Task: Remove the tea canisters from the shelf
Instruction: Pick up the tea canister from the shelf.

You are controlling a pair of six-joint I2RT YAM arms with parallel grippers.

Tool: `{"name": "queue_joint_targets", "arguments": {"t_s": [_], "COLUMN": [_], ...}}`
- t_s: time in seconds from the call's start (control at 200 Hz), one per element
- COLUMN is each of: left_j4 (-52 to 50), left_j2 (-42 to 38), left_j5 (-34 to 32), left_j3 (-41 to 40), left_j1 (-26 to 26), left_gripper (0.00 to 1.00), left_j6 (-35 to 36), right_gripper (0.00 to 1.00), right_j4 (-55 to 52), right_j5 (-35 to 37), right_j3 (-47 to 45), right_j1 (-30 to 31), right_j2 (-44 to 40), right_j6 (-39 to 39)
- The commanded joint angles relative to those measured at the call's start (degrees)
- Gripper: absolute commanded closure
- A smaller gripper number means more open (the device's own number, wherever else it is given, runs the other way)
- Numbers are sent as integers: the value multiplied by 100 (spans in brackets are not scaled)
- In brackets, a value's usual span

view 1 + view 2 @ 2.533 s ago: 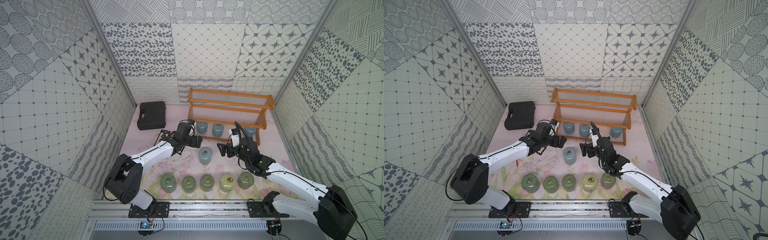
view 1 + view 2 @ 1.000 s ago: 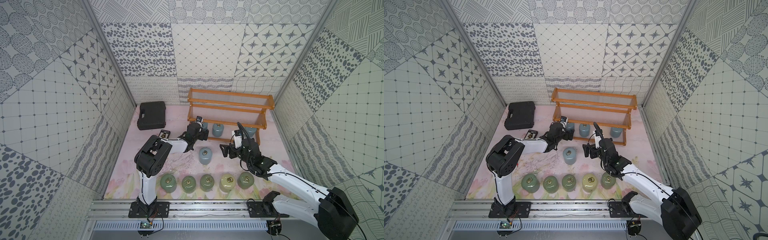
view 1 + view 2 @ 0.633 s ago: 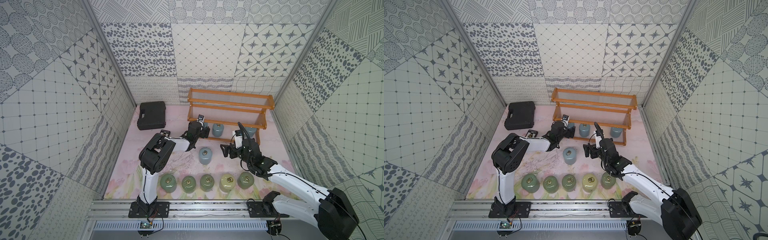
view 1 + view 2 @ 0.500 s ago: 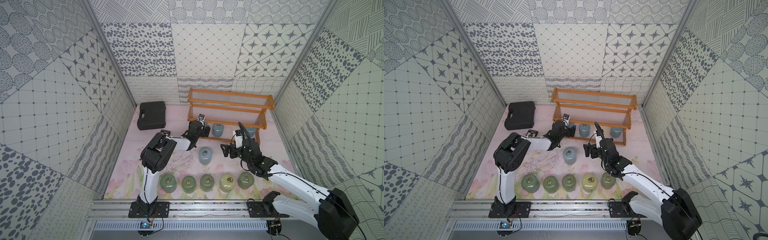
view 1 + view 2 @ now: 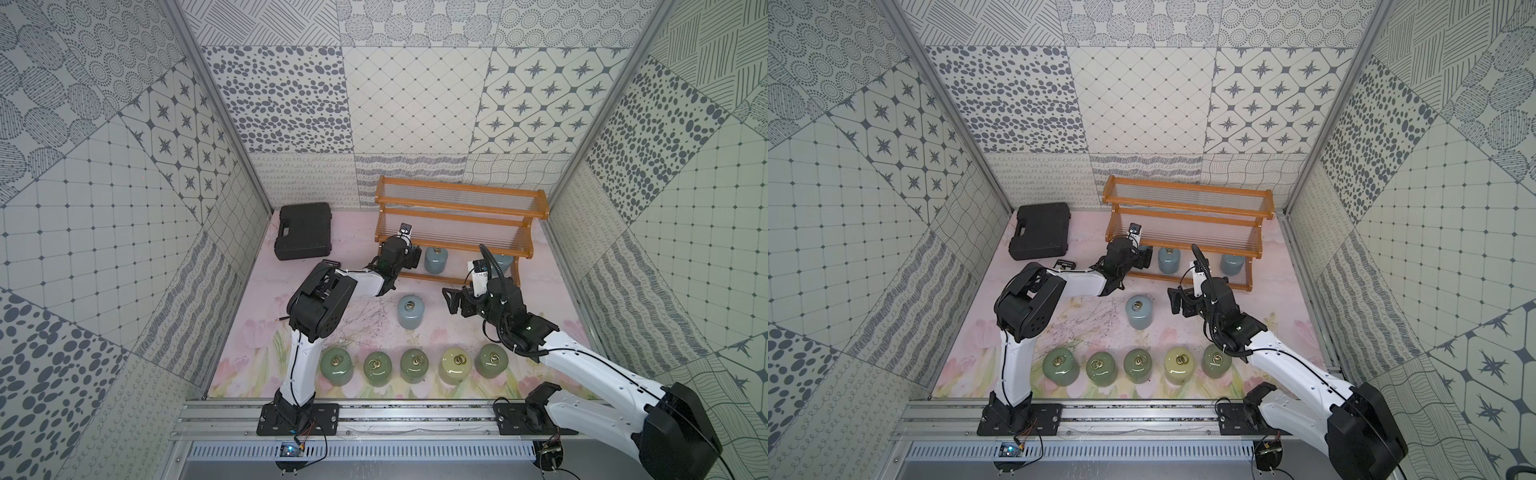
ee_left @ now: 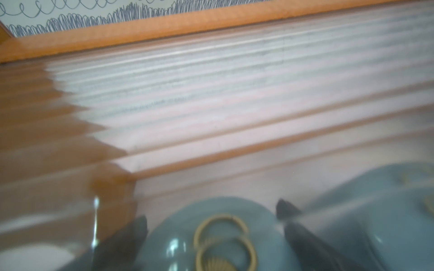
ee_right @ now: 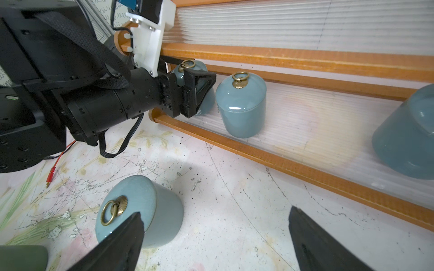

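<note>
Left arm stretches to the lowest tier of the shelf (image 5: 457, 192), left gripper (image 6: 210, 211) straddling a pale blue canister (image 6: 173, 225) there; blur hides whether the jaws press it. Right gripper (image 7: 216, 212) hovers above the worktop (image 7: 234, 178), jaws wide, empty, beside a lone canister (image 7: 164, 206).

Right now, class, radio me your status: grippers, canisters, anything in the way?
Left gripper straddling leftmost blue canister on shelf, grip unconfirmed. Right gripper open, empty. Three blue canisters on shelf, six on table. Nothing blocking.
</note>
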Motion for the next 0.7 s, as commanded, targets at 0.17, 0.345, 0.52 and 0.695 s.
{"name": "queue_joint_targets", "arguments": {"t_s": [0.17, 0.345, 0.52, 0.695], "left_j4": [145, 74, 57, -51], "left_j2": [-313, -677, -1040, -1456], "left_j5": [257, 478, 590, 701], "left_j3": [-162, -276, -468, -834], "left_j1": [45, 43, 42, 44], "left_gripper": [21, 26, 28, 28], "left_j6": [176, 173, 172, 156], "right_gripper": [0, 0, 0, 0], "right_j4": [102, 109, 109, 117], "right_j5": [28, 7, -3, -7], "right_j3": [-62, -63, -72, -70], "right_j1": [-16, -16, -16, -16], "right_j2": [-155, -155, -196, -221], "right_j6": [76, 85, 95, 98]}}
